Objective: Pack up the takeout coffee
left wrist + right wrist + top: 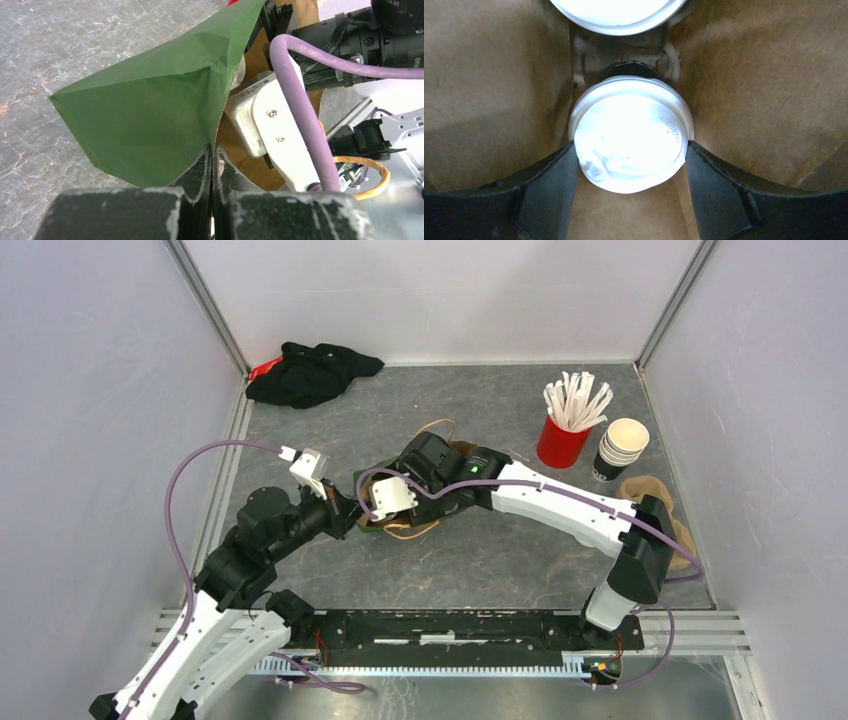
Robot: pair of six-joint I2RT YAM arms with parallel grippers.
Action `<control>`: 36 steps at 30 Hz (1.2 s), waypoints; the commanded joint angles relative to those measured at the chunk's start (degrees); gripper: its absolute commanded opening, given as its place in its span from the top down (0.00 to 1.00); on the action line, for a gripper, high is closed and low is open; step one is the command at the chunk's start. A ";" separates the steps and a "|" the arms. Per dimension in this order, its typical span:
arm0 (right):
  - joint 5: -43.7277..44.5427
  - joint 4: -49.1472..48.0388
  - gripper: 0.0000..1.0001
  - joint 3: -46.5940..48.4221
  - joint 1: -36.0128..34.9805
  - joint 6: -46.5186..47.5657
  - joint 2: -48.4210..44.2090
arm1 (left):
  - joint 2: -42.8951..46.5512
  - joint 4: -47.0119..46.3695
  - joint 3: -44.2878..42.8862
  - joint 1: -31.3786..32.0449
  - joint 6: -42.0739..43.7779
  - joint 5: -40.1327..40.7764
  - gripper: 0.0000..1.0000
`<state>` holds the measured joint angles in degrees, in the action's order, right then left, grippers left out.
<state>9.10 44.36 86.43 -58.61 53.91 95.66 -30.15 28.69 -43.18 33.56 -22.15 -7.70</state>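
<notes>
The left end effector (210,167) pinches the lip of the green paper bag (150,115); the right end effector (630,155) grips a lidded cup (629,125) inside it, near the second lidded cup (616,10). Pressure at the lid could pop it off, or a tilted release could topple both.

Inside bag (489,90), walls hem right gripper (630,150) holding cup (629,125); second cup (619,12) blocks ahead.

Two capped coffees (629,135), one bag (764,100)
</notes>
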 commanded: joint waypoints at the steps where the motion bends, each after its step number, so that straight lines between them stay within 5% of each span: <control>1: -3.12 3.00 0.49 3.47 -1.62 -6.76 -3.42 | -0.42 2.02 -3.85 0.10 -3.93 -3.99 0.98; 13: -3.70 -1.15 0.50 -7.44 -2.17 -7.36 -7.68 | -5.57 5.10 -4.37 0.12 -5.45 -2.04 0.98; 36: 4.91 3.16 0.55 -4.73 -0.80 -7.17 -8.33 | -13.05 8.56 -8.29 -0.34 3.32 -5.69 0.98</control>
<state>10.48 46.54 78.94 -59.77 47.37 89.21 -42.52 35.24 -48.75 33.45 -23.46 -11.40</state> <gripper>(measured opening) 0.777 0.022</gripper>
